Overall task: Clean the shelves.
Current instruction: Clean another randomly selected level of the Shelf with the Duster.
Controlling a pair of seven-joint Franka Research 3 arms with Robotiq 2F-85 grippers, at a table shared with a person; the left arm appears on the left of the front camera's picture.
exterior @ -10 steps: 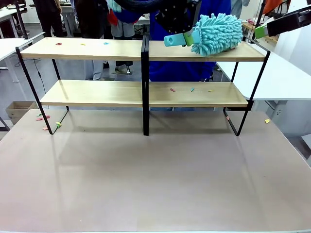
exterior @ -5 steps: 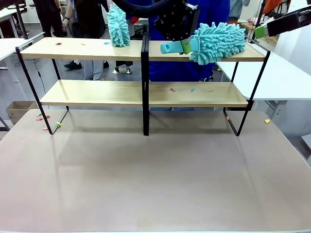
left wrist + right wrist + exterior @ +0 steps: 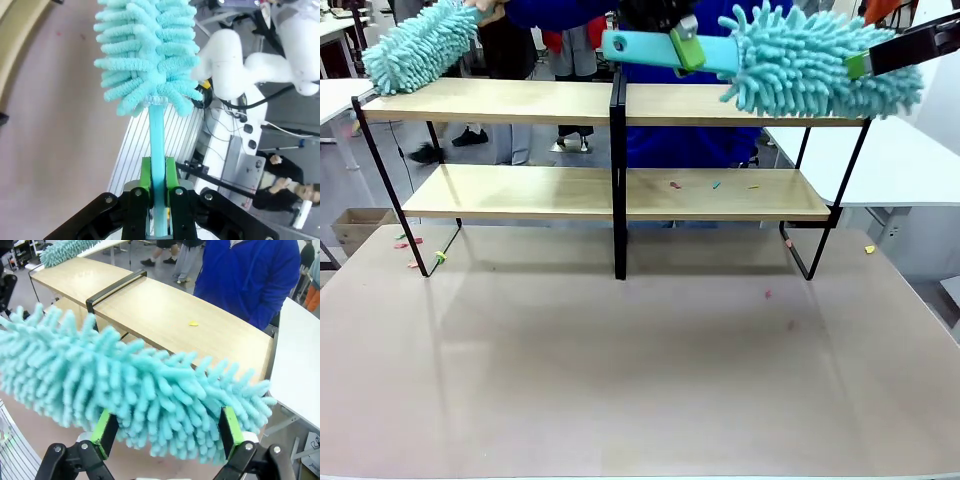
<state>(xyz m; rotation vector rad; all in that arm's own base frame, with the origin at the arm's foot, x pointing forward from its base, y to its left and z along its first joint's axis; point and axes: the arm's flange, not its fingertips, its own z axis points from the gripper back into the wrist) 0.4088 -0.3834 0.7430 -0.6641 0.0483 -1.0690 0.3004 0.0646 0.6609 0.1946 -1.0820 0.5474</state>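
The shelves point(image 3: 520, 101) are two light-wood boards in a black frame, standing across the far half of the table. My left gripper point(image 3: 685, 48) point(image 3: 157, 167) is shut on the teal handle of a fluffy teal duster point(image 3: 810, 65) point(image 3: 147, 55), held level just above the top board's right half. My right gripper point(image 3: 865, 62) point(image 3: 167, 432) is open at the shelf's right end, and that duster's head point(image 3: 125, 390) lies across its wide-apart green pads. A person's hand point(image 3: 485, 10) holds a second teal duster point(image 3: 415, 45) point(image 3: 67, 250) over the top board's left end.
Small coloured scraps lie on the lower board point(image 3: 675, 185), on the top board point(image 3: 193, 323) and on the tabletop by the frame's left foot point(image 3: 410, 242). A person in a blue top point(image 3: 700, 140) stands behind the shelves. A white table point(image 3: 905, 160) adjoins at the right.
My left gripper has carried its duster toward the front camera and higher, into the right gripper's fingers. The person's duster swept left along the top board, whose left-half scraps are gone.
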